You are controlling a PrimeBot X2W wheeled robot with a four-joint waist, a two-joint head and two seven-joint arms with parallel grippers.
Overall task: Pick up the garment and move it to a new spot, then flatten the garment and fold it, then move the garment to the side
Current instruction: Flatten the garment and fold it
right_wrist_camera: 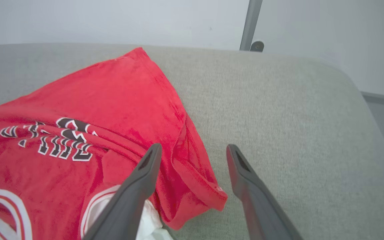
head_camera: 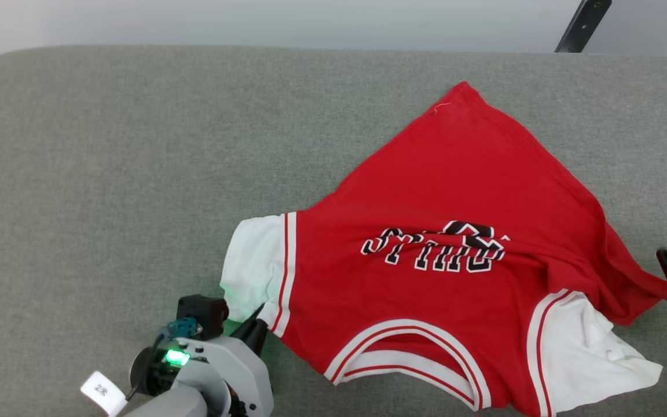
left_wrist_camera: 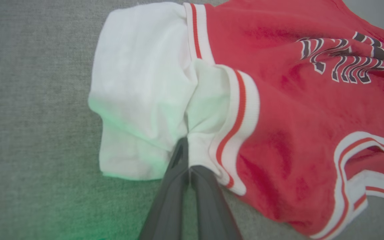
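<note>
The garment (left_wrist_camera: 278, 110) is being pinched at its white sleeve (left_wrist_camera: 138, 83), just beside the striped trim (left_wrist_camera: 235, 116), by the closed left gripper (left_wrist_camera: 186, 156) over the grey fabric surface (left_wrist_camera: 28, 100).

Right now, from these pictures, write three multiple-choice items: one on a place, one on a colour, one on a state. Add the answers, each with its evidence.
1. Where does the left gripper grip the red jersey?
A. collar
B. sleeve
C. hem

2. What colour are its sleeves?
A. black
B. white
C. grey

3. The right gripper is:
A. shut on cloth
B. shut, empty
C. open

Answers: 1 B, it pinches the sleeve's edge. 2 B, both sleeves are white. 3 C, its fingers stand apart at the jersey's edge.
</note>
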